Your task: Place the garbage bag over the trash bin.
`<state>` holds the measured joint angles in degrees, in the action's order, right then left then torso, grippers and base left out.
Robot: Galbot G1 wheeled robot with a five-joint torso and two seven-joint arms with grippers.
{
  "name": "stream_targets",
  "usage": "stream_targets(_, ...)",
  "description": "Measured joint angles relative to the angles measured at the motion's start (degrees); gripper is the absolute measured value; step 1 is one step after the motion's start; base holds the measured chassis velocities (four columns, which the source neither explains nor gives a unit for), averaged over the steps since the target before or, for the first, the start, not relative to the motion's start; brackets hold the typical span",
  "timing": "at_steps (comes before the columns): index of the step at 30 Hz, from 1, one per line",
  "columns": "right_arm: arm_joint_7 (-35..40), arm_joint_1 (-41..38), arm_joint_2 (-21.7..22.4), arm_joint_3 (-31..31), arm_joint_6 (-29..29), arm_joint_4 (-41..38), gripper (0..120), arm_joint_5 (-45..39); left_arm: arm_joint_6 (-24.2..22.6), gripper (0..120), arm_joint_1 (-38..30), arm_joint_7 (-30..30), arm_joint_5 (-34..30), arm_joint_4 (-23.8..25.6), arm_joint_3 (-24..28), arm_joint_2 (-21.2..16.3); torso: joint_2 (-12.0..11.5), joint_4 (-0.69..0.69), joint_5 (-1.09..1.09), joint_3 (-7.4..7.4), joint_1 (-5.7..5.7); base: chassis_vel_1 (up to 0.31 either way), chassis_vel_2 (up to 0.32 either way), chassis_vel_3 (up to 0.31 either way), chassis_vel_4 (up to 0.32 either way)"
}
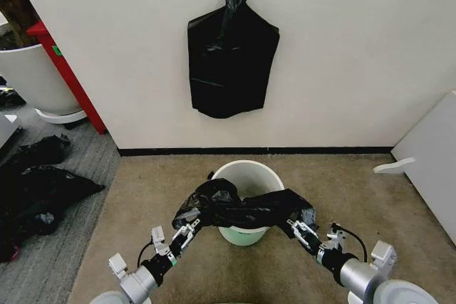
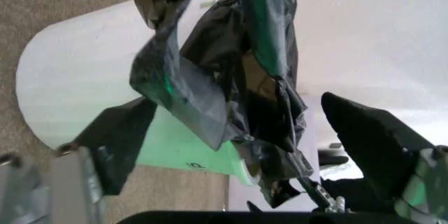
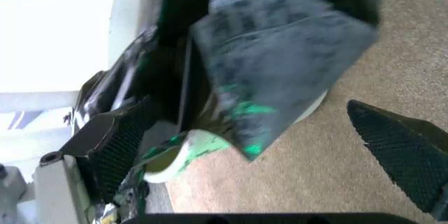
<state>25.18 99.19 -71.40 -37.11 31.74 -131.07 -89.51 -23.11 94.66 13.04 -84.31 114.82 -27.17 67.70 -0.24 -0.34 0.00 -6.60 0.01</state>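
Both claws open; garbage bag (image 1: 242,208) draped across trash bin (image 1: 249,176).

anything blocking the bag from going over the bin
Nothing visible does. The garbage bag already drapes across the near rim of the trash bin, stretched between the left gripper and right gripper.

Bin (image 2: 105,77): a small dark mark near its lower edge in the left wrist view, too small to read; no other print legible
Bag (image 1: 242,208): plain black film; no lettering seen
Hanging bag (image 1: 229,62): no label seen
Wall (image 1: 342,48): no sign or number
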Motion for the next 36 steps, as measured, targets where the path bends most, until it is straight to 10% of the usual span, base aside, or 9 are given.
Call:
stream_targets(24,-7.4,-1.6,-1.3,0.9,-3.9,4.8,19,3.0,0.4,0,-0.6,-0.1,4.7,1.7,-0.2,-0.7,0.0,0.0,0.0,0.0,0.0,0.0,0.0,0.0,0.0)
stream_targets(36,-7.3,0.1,-0.3,0.0,-4.4,0.8,0,3.2,0.4,0,2.1,-1.0,4.4,8.7,-1.3,-3.1,0.0,0.0,-0.01,0.0,0.0,0.0,0.0,0.0,0.0)
